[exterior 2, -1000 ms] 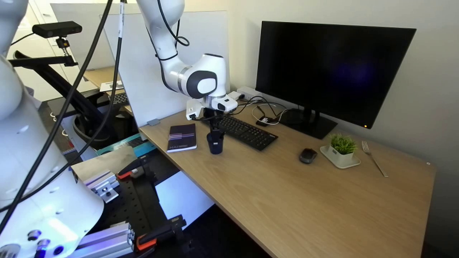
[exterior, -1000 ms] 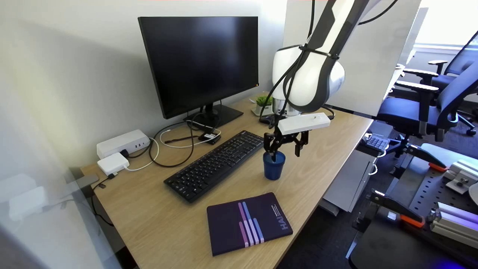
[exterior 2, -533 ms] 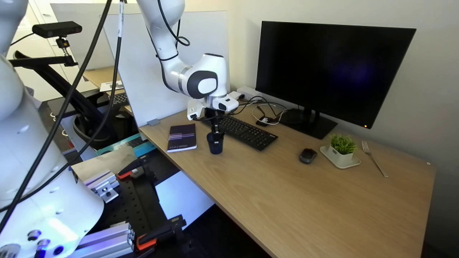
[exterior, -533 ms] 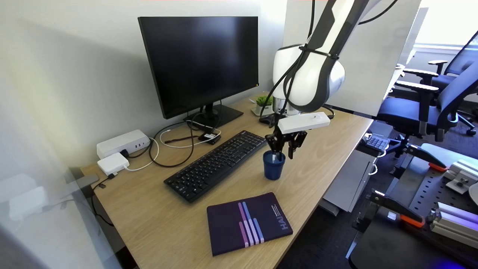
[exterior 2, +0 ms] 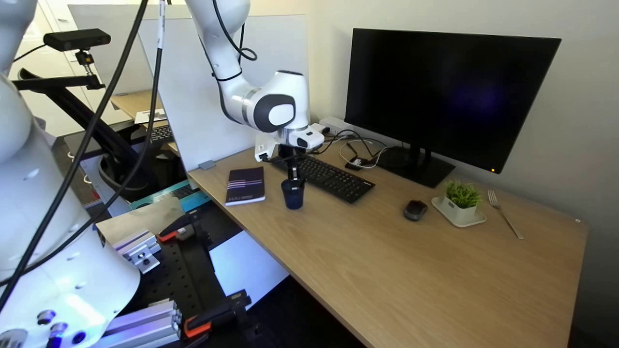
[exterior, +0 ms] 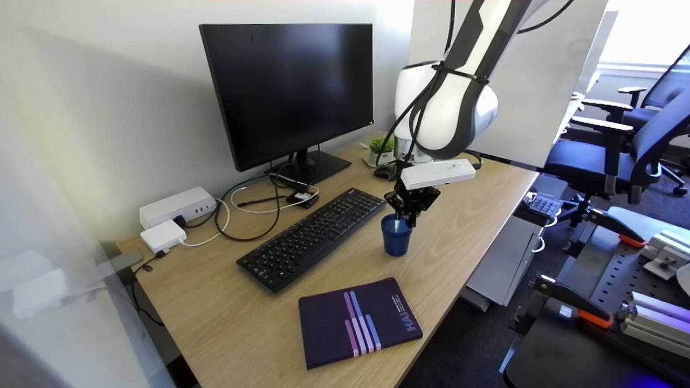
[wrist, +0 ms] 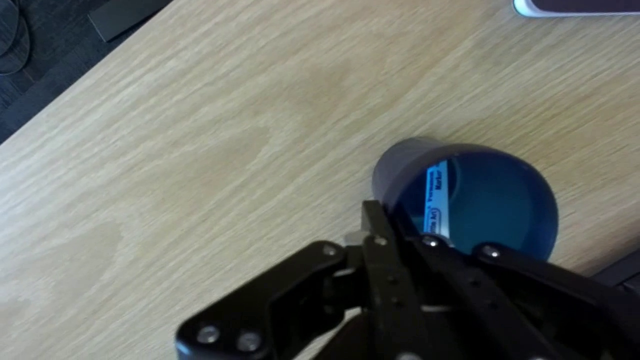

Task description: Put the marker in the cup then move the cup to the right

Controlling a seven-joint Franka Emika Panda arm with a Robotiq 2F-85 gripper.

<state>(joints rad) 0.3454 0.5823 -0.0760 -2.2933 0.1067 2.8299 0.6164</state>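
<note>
The dark blue cup (exterior: 396, 240) stands on the desk between keyboard and notebook in both exterior views. From the wrist view, the cup (wrist: 500, 200) looks tilted relative to the camera. Inside it leans the marker (wrist: 436, 200), its white printed body showing and its upper part behind a finger. My gripper (wrist: 387, 210) is shut on the cup's wall, one finger outside and the other inside the rim. In an exterior view the marker (exterior: 397, 221) is a pale streak in the cup's mouth.
A black keyboard (exterior: 312, 237) lies close beside the cup, and a dark notebook (exterior: 358, 323) is in front. Farther along the desk are a mouse (exterior 2: 415, 210), a potted plant (exterior 2: 462, 198) and a fork (exterior 2: 505, 215). The monitor (exterior 2: 449, 96) stands at the back.
The fingers have come together from wide apart onto the cup's wall. The cup and gripper have shifted slightly along the desk, away from the notebook.
</note>
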